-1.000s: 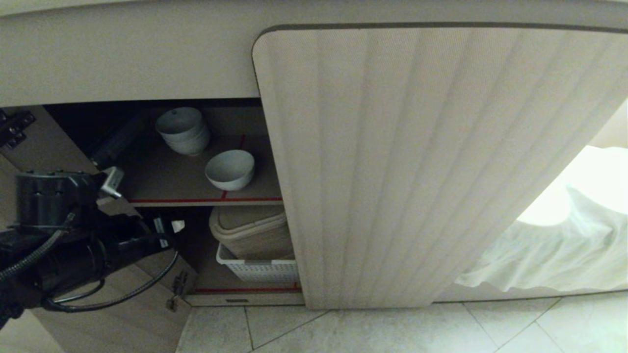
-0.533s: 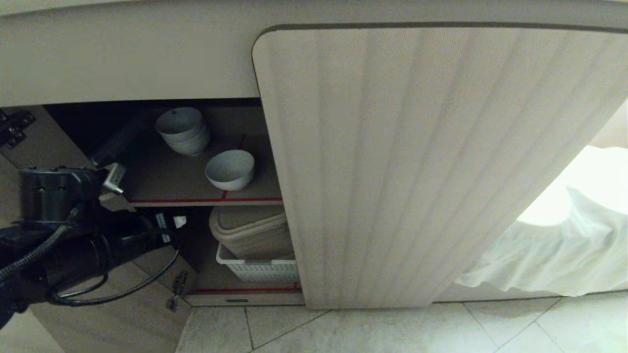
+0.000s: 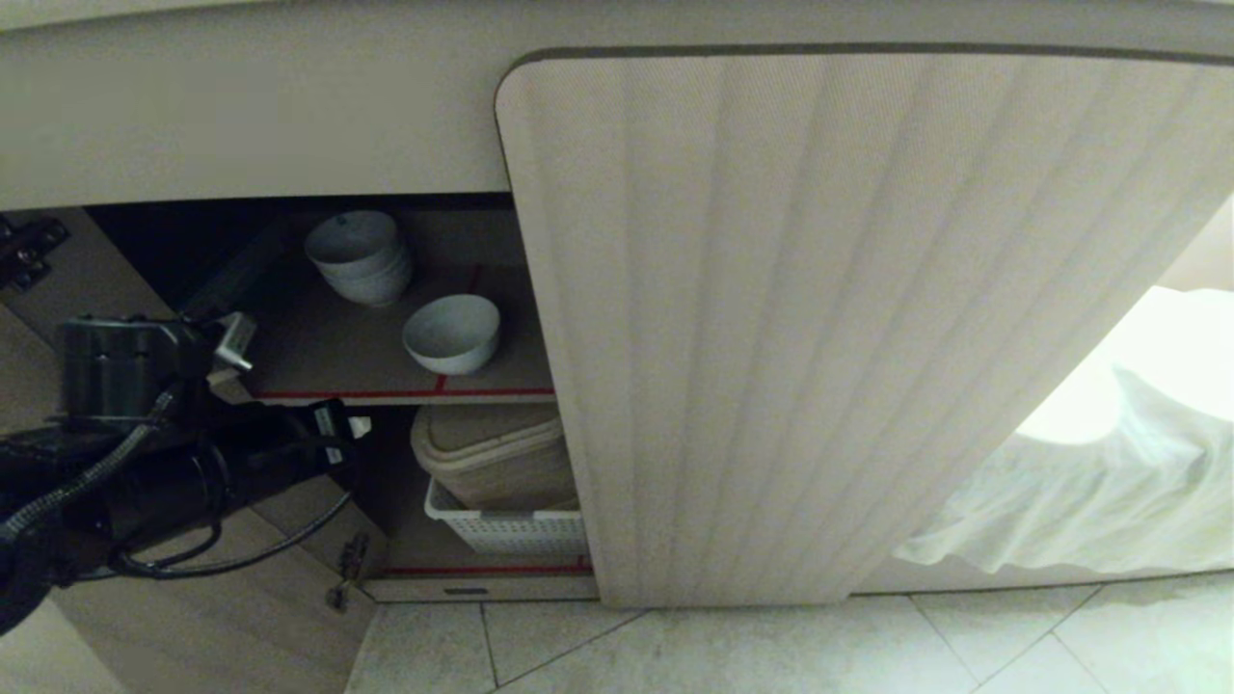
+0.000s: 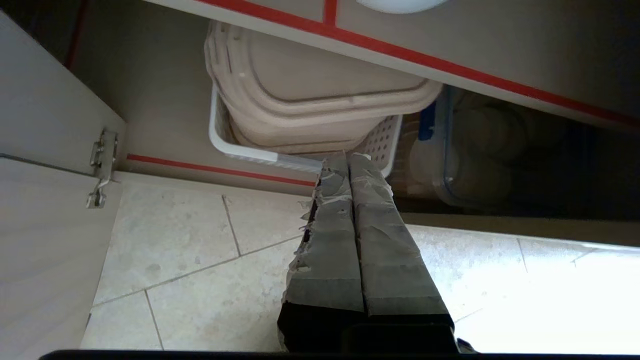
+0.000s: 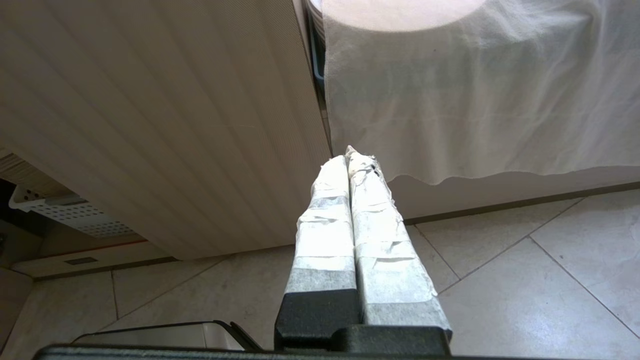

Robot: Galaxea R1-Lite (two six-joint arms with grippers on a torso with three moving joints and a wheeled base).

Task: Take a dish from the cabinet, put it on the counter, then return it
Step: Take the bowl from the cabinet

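The dish (image 3: 451, 333), a small white bowl, stands upright on the upper shelf of the cabinet (image 3: 819, 318), near the shelf's red front edge; only its edge (image 4: 400, 4) shows in the left wrist view. The cabinet's left door (image 3: 222, 617) is swung open and a ribbed panel hides part of the cabinet in the head view. My left gripper (image 4: 345, 157) is shut and empty. It hangs in front of the lower compartment, below and left of the dish, and the left arm (image 3: 193, 482) reaches in from the left. The counter's front edge (image 3: 241, 116) runs above. My right gripper (image 5: 348, 155) is shut and parked low by the ribbed panel.
A stack of like white bowls (image 3: 359, 255) sits behind the dish. On the lower shelf, beige lidded boxes rest in a white perforated basket (image 3: 501, 525), beside a clear container (image 4: 460, 165). A white cloth (image 3: 1089, 492) hangs at the right. Pale floor tiles (image 3: 771, 646) lie below.
My left arm has crept a little to the right, toward the cabinet opening. Its gripper has stayed shut. The dish has not moved.
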